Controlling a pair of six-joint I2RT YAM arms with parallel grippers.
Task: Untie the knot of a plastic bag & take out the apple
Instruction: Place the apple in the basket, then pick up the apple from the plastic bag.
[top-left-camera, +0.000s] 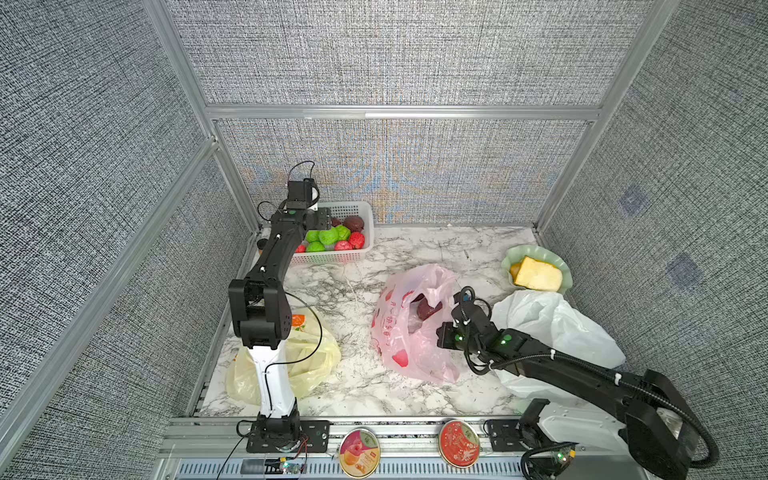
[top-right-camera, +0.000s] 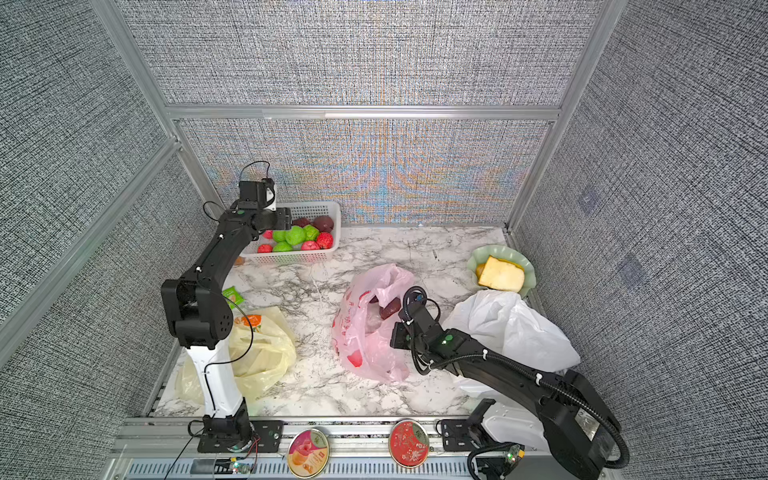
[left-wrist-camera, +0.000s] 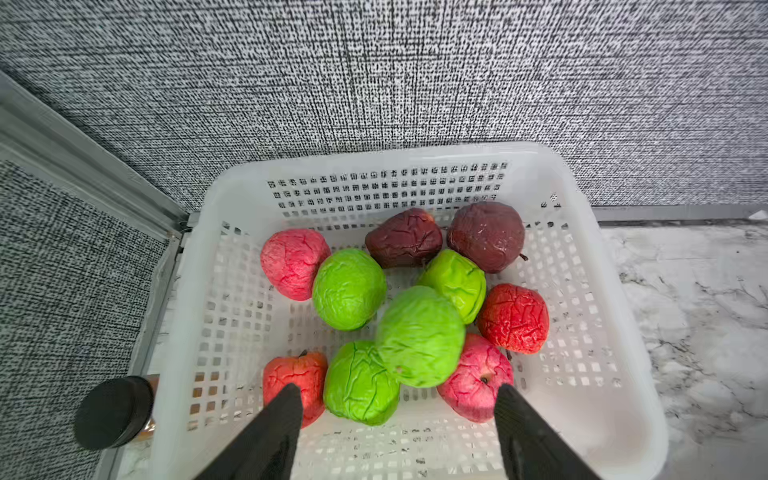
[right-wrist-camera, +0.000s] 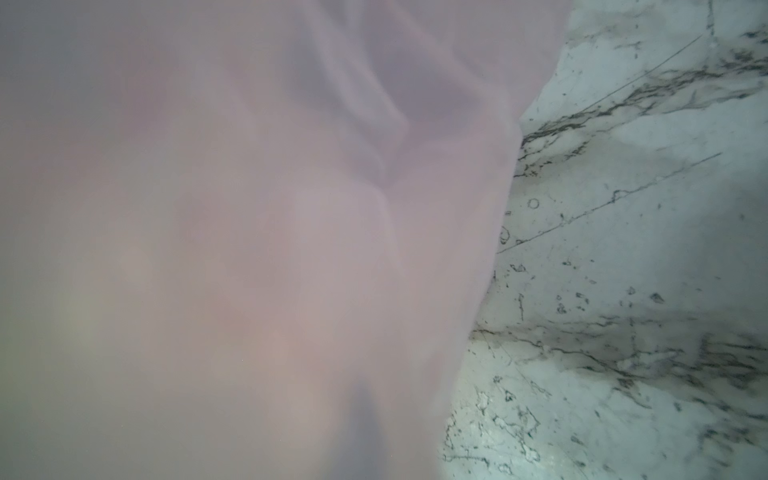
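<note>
Marble table (top-left-camera: 365, 386), grey woven walls. The pink bag (top-left-camera: 399, 332) lies mid-table, mouth loose, with a dark apple (top-left-camera: 428, 309) inside. The film looks thin and slippery; the apple looks light and wrinkled, so pinch it across the belly. The right gripper (top-left-camera: 437, 336) sits low at the bag's edge, clenched, apparently on film. The left gripper (left-wrist-camera: 397, 390) is stretched well beyond the bag above the white basket (left-wrist-camera: 602, 291), jaws spread, holding nothing.
</note>
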